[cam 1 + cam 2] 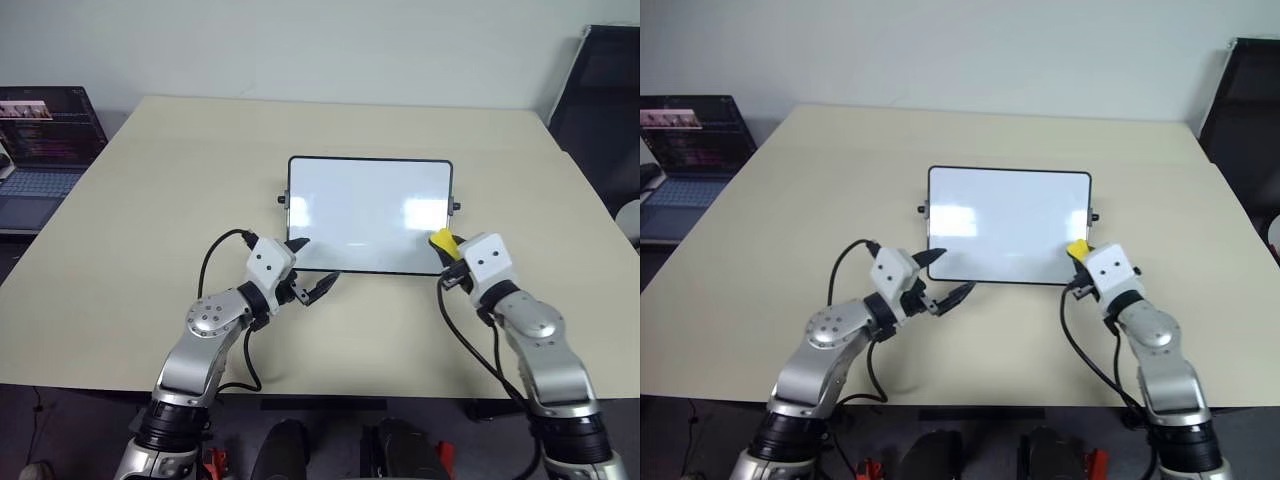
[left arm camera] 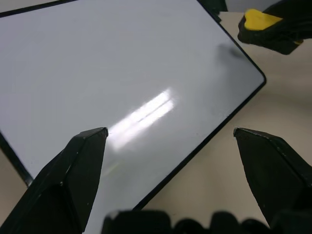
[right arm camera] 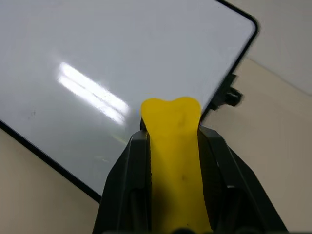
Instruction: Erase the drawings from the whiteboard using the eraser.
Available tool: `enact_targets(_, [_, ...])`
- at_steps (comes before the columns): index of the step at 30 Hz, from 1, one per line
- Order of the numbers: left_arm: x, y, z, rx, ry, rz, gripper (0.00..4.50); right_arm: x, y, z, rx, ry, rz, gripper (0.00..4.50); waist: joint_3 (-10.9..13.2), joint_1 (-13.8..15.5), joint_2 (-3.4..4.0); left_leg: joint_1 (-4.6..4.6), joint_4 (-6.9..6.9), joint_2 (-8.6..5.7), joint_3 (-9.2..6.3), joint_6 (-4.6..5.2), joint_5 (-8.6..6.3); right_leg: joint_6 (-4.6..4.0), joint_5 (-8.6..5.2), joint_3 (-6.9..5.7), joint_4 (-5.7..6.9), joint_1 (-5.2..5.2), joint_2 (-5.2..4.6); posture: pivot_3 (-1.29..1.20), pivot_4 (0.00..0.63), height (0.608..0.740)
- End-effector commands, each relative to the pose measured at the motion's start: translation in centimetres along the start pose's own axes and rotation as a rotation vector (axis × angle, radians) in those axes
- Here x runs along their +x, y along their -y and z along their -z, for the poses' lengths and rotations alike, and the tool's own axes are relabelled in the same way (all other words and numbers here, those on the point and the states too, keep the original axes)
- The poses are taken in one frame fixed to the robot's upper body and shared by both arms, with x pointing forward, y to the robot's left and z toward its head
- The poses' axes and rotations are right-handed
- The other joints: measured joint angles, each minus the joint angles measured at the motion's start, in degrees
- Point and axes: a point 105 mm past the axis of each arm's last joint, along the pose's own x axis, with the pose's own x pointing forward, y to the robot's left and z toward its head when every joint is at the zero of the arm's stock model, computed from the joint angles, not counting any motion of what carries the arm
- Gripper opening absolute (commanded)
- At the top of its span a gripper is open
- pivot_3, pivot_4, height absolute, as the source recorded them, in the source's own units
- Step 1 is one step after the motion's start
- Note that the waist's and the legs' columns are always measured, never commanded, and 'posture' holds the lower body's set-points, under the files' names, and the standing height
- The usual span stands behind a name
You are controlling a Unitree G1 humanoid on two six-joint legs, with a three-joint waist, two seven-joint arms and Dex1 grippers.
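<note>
The left claw (image 1: 312, 268) is hovering at the near left corner of the whiteboard (image 1: 370, 212), its two black fingers spread wide and holding nothing; one finger is sitting over the board's corner and the other is reaching out over the bare bench (image 1: 150, 190) just in front of the near edge. The left arm is coming in from the near left, elbow bent, with the claw pointing level and angled towards the right. To do this step well, I judge this claw should be settling on the frame to steady the board, pressing lightly on the edge and staying off the white surface so it is not blocking the wiping path.

The whiteboard is propped at a tilt in the middle of the bench, long side facing the robot. Its surface is looking clean and glossy, with only light reflections and perhaps a faint grey smudge near the right end; no drawings are showing, so the wiping seems nearly or fully finished. A last check of that right end would be wise, keeping the eraser flat and the pressure even.

The right claw (image 1: 447, 248) is clamped tight on the yellow eraser (image 3: 174, 146), whose tip is sticking out past the fingers above the near right corner. The right arm is reaching forward, level, from the near right.
</note>
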Motion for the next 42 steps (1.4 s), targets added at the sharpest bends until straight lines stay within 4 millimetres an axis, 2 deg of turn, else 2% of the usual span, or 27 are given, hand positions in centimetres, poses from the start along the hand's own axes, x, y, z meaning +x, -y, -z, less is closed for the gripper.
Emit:
enact_targets(1, [0.9, 0.8, -1.6, 0.017, 0.078, 0.093, 4.50, -1.5, 2.1, -0.5, -0.011, -0.012, 0.054, 0.96, 0.0, -0.1, 0.00, 0.01, 0.01, 0.01, 0.01, 0.00, 0.00, 0.00, 0.00, -0.01, 0.00, 0.00, 0.00, 0.00, 0.150, 0.740])
enact_targets(6, [1.7, 2.4, -2.4, -0.020, 0.128, 0.249, 4.50, -2.4, 3.4, 1.4, 0.046, -0.125, 0.114, 0.96, 0.0, -0.3, 0.00, 0.03, 0.01, 0.02, 0.13, 0.00, 0.00, 0.01, 0.00, -0.05, 0.06, -0.01, 0.03, 0.00, 0.150, 0.740])
enact_targets(14, [1.9, 4.5, -2.9, -0.075, 0.152, 0.448, 4.50, -2.9, 4.0, 2.7, 0.166, -0.211, 0.171, 0.96, 0.0, -0.3, 0.00, 0.05, 0.03, 0.02, 0.18, 0.00, 0.00, 0.03, -0.02, -0.05, 0.10, -0.01, 0.05, 0.00, 0.150, 0.740])
enact_targets(21, [1.5, 5.7, -1.9, -0.067, 0.109, 0.574, 4.50, -2.7, 4.1, 3.7, 0.296, -0.278, 0.185, 0.96, 0.0, -0.3, 0.01, 0.05, 0.05, 0.02, 0.18, 0.01, 0.00, 0.02, -0.01, -0.05, 0.12, -0.01, 0.06, 0.00, 0.150, 0.740])
enact_targets(28, [1.4, 6.0, -1.3, 0.020, 0.088, 0.600, 4.50, -2.2, 4.6, 3.6, 0.315, -0.282, 0.187, 0.96, 0.0, -0.3, 0.02, 0.04, 0.05, 0.02, 0.20, 0.01, 0.00, 0.01, -0.01, -0.05, 0.12, -0.02, 0.06, 0.00, 0.150, 0.740])
enact_targets(32, [0.8, 6.5, 0.1, 0.154, 0.031, 0.648, 4.50, -2.0, 4.3, 4.0, 0.326, -0.300, 0.164, 0.96, 0.0, -0.3, 0.02, 0.05, 0.04, 0.03, 0.20, 0.01, 0.00, 0.00, -0.01, -0.03, 0.12, -0.02, 0.07, 0.00, 0.150, 0.740])
enact_targets(42, [1.3, 5.7, -0.8, 0.168, 0.070, 0.597, 4.50, -0.9, 4.2, 5.2, 0.422, -0.334, 0.142, 0.96, 0.0, -0.3, 0.03, 0.04, 0.07, 0.03, 0.22, 0.01, 0.00, 0.00, 0.00, -0.04, 0.15, -0.02, 0.07, 0.00, 0.150, 0.740])
